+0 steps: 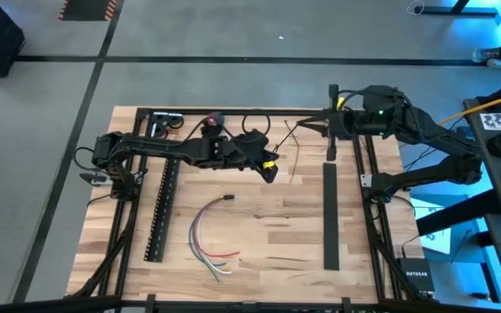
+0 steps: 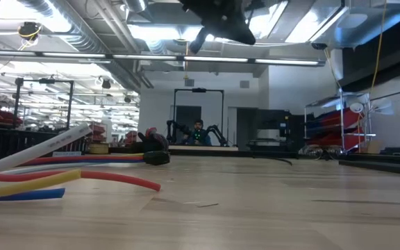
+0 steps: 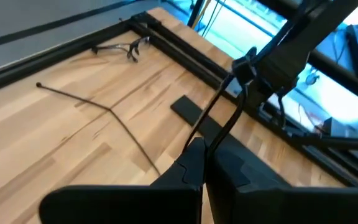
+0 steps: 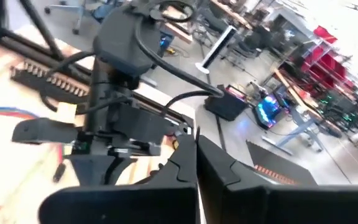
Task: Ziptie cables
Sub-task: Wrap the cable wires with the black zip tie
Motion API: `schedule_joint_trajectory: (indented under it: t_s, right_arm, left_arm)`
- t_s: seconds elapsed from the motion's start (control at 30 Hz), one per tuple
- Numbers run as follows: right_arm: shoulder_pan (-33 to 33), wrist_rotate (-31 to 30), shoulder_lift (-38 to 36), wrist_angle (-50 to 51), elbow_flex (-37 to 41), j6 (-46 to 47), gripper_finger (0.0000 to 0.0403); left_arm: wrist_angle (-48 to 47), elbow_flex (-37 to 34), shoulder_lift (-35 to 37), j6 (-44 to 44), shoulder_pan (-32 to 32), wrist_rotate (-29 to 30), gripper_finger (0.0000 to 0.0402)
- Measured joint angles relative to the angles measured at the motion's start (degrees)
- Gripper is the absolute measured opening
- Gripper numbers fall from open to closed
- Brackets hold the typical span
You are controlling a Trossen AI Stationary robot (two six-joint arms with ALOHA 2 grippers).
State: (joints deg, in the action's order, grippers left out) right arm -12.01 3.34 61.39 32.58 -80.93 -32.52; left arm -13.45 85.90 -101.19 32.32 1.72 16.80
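— Where the table (image 1: pixel 277 222) is bare, what lies on it?
— A long black slotted bar (image 1: pixel 161 211) lies on the left. A flat black bar (image 1: pixel 330 215) lies on the right. A thin dark strip (image 3: pixel 104 109) lies on the wood near the back.
— What is in the way of the cables (image 1: pixel 211 235)?
— Nothing sits on them. They lie near the middle, between the two bars.
— How do they look?
— They are thin and bendy: white, red, yellow and blue. They fan out at the front and join at a small black end (image 1: pixel 229 198).
— And the hands?
— The left gripper (image 1: pixel 268 170) hangs above the table, behind the cables, shut on a thin dark strip (image 3: pixel 219 121). The right gripper (image 1: pixel 301 124) is at the back edge, fingers pressed shut, and the same strip can be seen in it.
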Motion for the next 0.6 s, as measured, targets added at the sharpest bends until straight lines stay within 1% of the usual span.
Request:
schedule_joint_trajectory:
  t_s: [0.07, 0.13, 0.23, 0.3, 0.37, 0.43, 0.5, 0.6]
  right_arm:
    - [0.02, -3.94, -0.05, 0.10, -0.22, 2.92, 0.0011]
    - [-0.02, -5.87, -0.05, 2.73, -0.41, 5.93, 0.0030]
    - [-0.07, -8.21, 0.18, 8.96, -0.39, 12.10, 0.0076]
    - [-0.04, -8.78, 0.33, 13.97, -0.28, 13.59, 0.0108]
    - [-0.04, -7.49, 0.12, 18.31, 0.03, 16.22, 0.0135]
    - [-0.04, -4.14, -0.12, 20.39, 2.31, 19.06, 0.0155]
    - [-0.02, -1.33, -0.83, 19.54, 6.26, 21.97, 0.0167]
    - [0.07, 1.65, -2.01, 14.29, 14.34, 27.13, 0.0172]
  left_arm:
    - [1.47, -0.15, -0.08, -0.78, 0.00, -0.07, 0.0000]
    - [1.68, -0.31, -0.32, -0.98, 0.00, -0.14, 0.0000]
    - [1.43, -0.33, -0.37, -0.85, -0.02, -0.17, 0.0000]
    - [-0.22, -0.29, -0.12, -0.83, -0.25, -0.31, 0.0000]
    - [-3.62, -0.29, 0.12, -0.43, -0.50, -0.71, 0.0000]
    - [-6.85, -0.29, 0.43, 0.11, -0.88, -0.71, 0.0000]
    - [-9.22, -0.29, 0.88, -0.01, -1.35, -0.72, 0.0000]
    - [-9.29, -0.29, 1.05, -3.24, -1.90, -2.13, 0.0000]
